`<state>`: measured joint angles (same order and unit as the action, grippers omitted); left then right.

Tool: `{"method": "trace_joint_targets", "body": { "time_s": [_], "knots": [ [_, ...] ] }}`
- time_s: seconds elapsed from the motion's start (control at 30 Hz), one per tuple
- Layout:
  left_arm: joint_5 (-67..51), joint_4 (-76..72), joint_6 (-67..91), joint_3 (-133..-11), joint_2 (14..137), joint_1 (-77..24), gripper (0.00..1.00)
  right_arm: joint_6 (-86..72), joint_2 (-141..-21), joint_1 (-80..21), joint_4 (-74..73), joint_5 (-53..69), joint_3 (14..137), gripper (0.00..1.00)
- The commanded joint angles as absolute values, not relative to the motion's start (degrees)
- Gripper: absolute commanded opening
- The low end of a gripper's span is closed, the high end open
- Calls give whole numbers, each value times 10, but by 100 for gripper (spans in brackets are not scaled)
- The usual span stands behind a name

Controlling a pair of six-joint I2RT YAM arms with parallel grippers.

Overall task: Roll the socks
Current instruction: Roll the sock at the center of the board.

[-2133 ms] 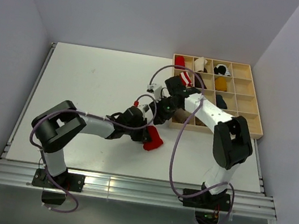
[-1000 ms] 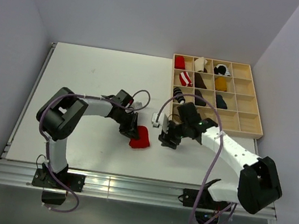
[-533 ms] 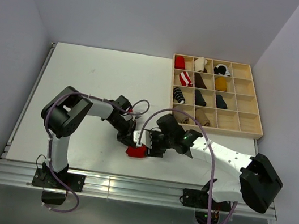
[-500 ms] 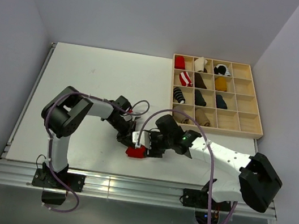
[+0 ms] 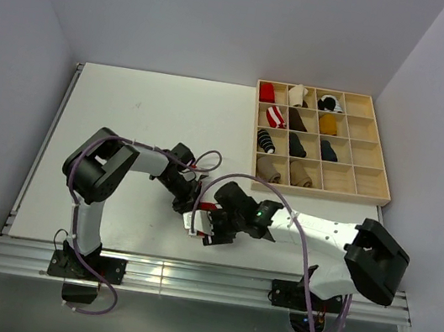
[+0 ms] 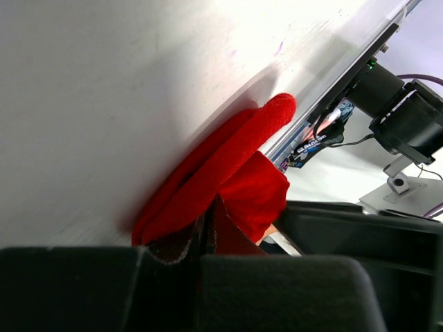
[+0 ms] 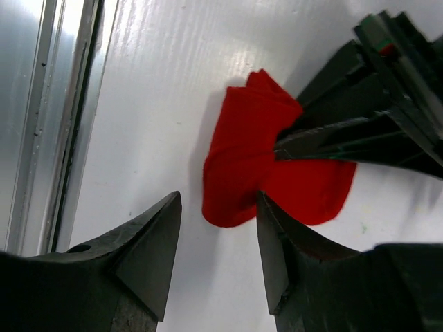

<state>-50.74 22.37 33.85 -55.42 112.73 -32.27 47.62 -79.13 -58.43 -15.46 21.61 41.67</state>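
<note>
Red sock (image 7: 242, 173) pinned, second grip arriving.
Left gripper (image 6: 209, 232) was clamped shut on the sock from its far-left side. The sock lay folded on the table (image 5: 128, 116), centre, close to the near edge. Two seconds earlier the right arm was over at the tray on the far right. By now it had swung in, and the right gripper (image 7: 217, 200) sat with fingers apart straddling the sock's near end, not yet biting. The sock had also been dragged nearer. My read: both-hands hold was nearly set, roll not started.
</note>
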Motion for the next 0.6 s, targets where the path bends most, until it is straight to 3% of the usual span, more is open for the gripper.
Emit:
{"method": "trace_joint_targets", "body": {
  "time_s": [0.0,0.33,0.5,0.57],
  "knots": [
    [-344,259,308,-519,1180,-329,0,473,-812,-600,-144,200,435,54],
    [-359,246,318,-508,1165,-329,0,453,-858,-608,-118,163,444,49],
    [-375,225,344,-500,1138,-329,2,443,-891,-595,-187,198,495,29],
    [-381,215,359,-498,1129,-329,5,442,-906,-578,-214,216,525,27]
  ]
}}
